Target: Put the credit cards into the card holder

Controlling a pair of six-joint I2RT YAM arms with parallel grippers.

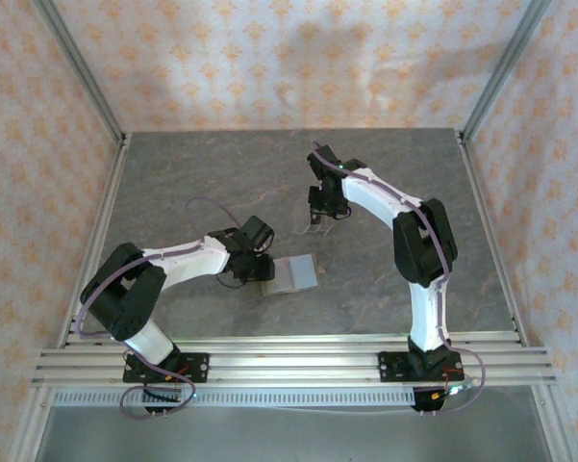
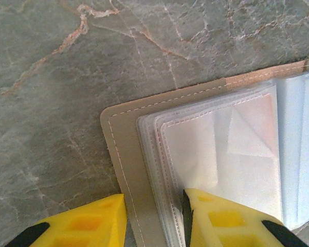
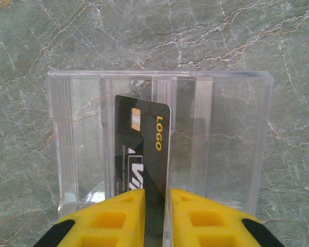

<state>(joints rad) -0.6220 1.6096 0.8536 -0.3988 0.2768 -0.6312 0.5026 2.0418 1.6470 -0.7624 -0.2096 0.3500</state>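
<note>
While the right gripper's jaws close around a credit card in the clear rack and the left gripper's stand half-open astride the card holder's edge, a skewed lift could drag the rack.

Grey marbled table, open card holder and clear slotted rack on it.

The left arm reaches inward with a bent elbow, and the left gripper points down with its yellow fingers standing apart. The right arm stretches farther forward, and the right gripper is closing around a dark credit card.
</note>
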